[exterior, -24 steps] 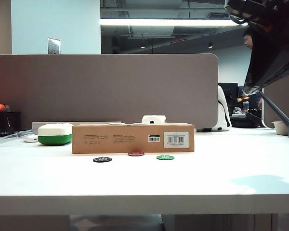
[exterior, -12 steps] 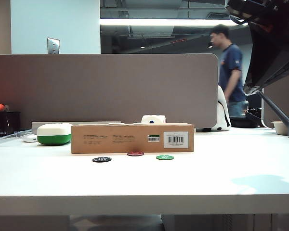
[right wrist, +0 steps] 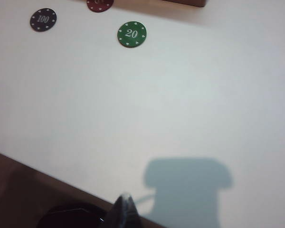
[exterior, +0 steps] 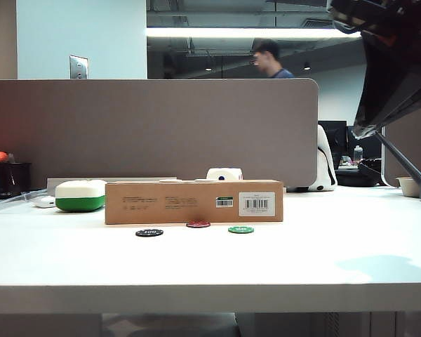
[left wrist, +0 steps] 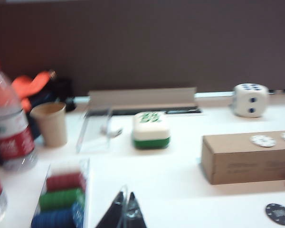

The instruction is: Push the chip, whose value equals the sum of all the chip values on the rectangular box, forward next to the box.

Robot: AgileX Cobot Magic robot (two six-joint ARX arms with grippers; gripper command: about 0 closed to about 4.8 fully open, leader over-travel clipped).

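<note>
Chip [exterior: 198,224] touching box [exterior: 194,202] near face, so push looks done; left gripper [left wrist: 124,214], right gripper [right wrist: 125,211] closed, clear of the chip

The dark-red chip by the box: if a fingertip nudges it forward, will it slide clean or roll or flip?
The dark-red chip lies flat on the smooth white table, so it will probably slide, not roll. It looks thin and light, so closed fingers could ride over it. The box right behind should stop it quickly.
</note>
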